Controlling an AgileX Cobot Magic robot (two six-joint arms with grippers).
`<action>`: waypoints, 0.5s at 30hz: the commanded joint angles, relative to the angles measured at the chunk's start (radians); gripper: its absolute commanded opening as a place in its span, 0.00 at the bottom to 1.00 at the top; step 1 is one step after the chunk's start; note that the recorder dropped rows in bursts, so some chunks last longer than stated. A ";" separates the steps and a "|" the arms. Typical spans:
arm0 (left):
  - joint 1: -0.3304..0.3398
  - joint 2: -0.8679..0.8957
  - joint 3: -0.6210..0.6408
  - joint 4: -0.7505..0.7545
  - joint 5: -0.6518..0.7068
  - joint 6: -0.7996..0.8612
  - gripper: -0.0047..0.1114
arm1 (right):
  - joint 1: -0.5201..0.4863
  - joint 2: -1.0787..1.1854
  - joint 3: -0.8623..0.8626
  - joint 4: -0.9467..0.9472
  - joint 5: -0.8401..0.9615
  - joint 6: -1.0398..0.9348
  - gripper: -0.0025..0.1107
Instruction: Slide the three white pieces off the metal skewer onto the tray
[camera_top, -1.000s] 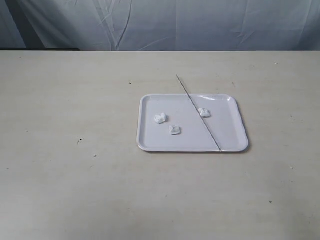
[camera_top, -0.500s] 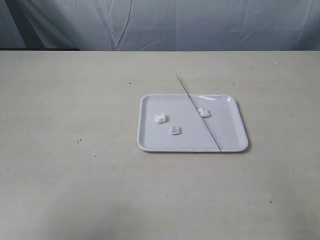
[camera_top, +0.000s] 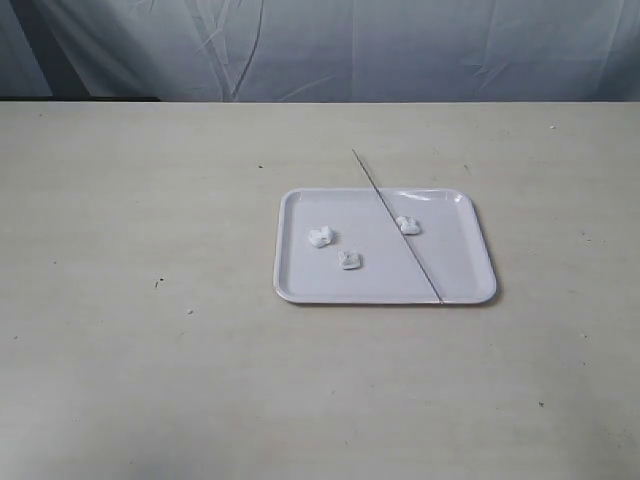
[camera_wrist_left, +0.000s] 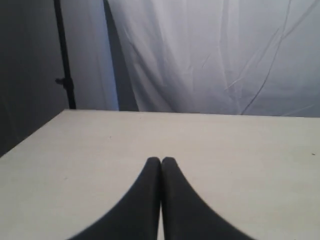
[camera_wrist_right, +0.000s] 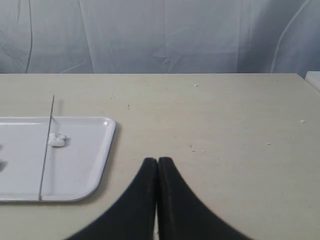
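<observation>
The white tray (camera_top: 460, 285) lies right of the table's middle. Three white pieces rest loose on it: one (camera_top: 320, 237) at the left, one (camera_top: 349, 260) nearer the front, one (camera_top: 407, 225) beside the rod. The thin metal skewer (camera_top: 400, 235) lies bare and slantwise across the tray, its far end past the back rim. In the right wrist view the tray (camera_wrist_right: 95, 170), the skewer (camera_wrist_right: 46, 150) and one piece (camera_wrist_right: 56, 140) show off to one side of my right gripper (camera_wrist_right: 158, 161), which is shut and empty. My left gripper (camera_wrist_left: 161, 161) is shut over bare table. Neither gripper appears in the exterior view.
A pale beige table (camera_top: 150, 220) spreads around the tray, with small dark specks (camera_top: 158, 284). A grey-white cloth backdrop (camera_top: 400, 50) hangs behind the far edge. A dark stand pole (camera_wrist_left: 62, 55) rises beyond the table corner in the left wrist view.
</observation>
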 joint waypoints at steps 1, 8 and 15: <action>-0.008 -0.108 0.004 -0.345 0.241 0.351 0.04 | -0.004 -0.006 0.002 -0.011 -0.002 0.005 0.02; -0.008 -0.108 0.004 -0.351 0.227 0.403 0.04 | -0.004 -0.006 0.002 -0.011 -0.002 0.005 0.02; -0.008 -0.108 0.004 -0.356 0.213 0.403 0.04 | -0.004 -0.006 0.002 0.006 -0.003 0.005 0.02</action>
